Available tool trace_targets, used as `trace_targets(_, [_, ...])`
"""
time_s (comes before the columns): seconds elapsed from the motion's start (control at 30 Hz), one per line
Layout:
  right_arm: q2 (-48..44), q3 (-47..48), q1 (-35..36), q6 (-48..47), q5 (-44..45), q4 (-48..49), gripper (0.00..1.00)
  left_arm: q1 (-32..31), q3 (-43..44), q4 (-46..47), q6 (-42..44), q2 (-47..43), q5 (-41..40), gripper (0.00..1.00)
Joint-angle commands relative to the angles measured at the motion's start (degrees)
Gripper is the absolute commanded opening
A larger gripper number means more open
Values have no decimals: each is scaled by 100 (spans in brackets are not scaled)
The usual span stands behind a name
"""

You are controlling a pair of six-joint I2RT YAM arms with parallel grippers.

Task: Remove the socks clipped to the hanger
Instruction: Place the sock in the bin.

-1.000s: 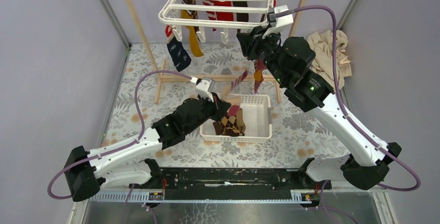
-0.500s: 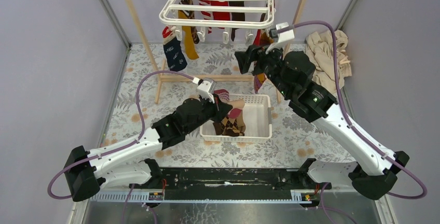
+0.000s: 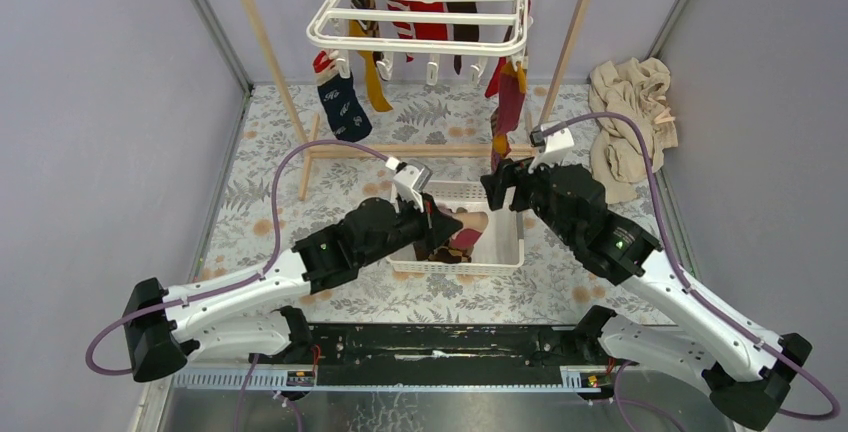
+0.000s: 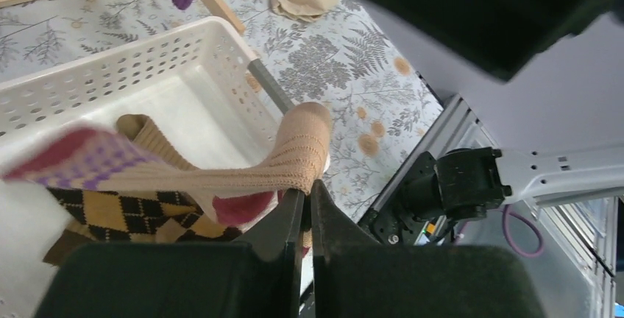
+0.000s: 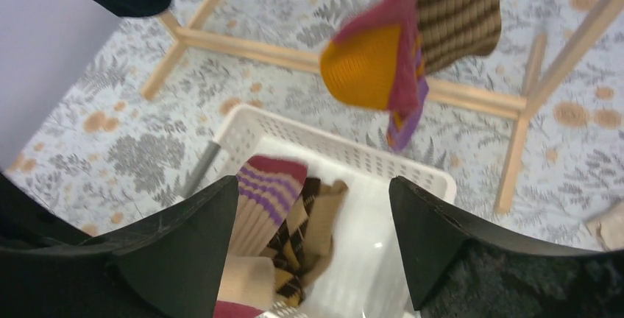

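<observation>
Left gripper (image 4: 309, 185) is pinched narrow on a tan sock (image 4: 294, 152), fingers closed on the ribbed fabric. A dark red patch shows just beside the tips. The sock drapes down into the white basket (image 4: 147, 64). From the top view the left gripper (image 3: 440, 220) sits over the basket's left half.

Under it in the basket lie an argyle sock (image 4: 125, 211) and a brown sock, touching each other. The purple-striped part of the tan sock is blurred in the left wrist view.

Right gripper (image 5: 313, 185) has its jaws spread wide with nothing between them. It hangs above the basket's far right corner (image 3: 505, 242). Seen through the gap in its wrist view are the basket rim (image 5: 331, 130), the tan sock's purple stripes and the argyle sock (image 5: 291, 259).

The hanger (image 3: 420, 22) hangs from the wooden pole frame (image 3: 270, 52) at the back, well beyond the basket. Socks (image 3: 420, 2) are clipped along it. A navy sock (image 3: 343, 112) is at the near left corner, with a mustard sock (image 3: 378, 87) just beside it. A red sock (image 3: 508, 97) dangles at the near right corner, near the right gripper (image 3: 497, 187) but apart from it.

A beige cloth (image 3: 630, 117) is heaped on the floral table (image 3: 250, 202) at far right.
</observation>
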Motion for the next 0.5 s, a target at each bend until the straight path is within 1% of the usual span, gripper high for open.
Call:
trace_targets(0.0, [-369, -348, 45, 277, 179, -125, 83, -207, 282, -28, -114, 50, -138, 0])
trace_targets(0.1, [-574, -598, 44, 350, 184, -257, 83, -346, 291, -8, -119, 183, -318, 0])
trace_targets(0.27, [-729, -770, 45, 440, 170, -527, 84, -354, 212, 144, -108, 580, -582, 1])
trace_targets(0.37, [-708, -801, 43, 541, 55, -713, 84, -310, 230, 86, -100, 895, -933, 3])
trace_targets(0.47, [-607, -782, 45, 713, -121, -931, 84, -116, 282, 20, -130, 1292, -905, 3])
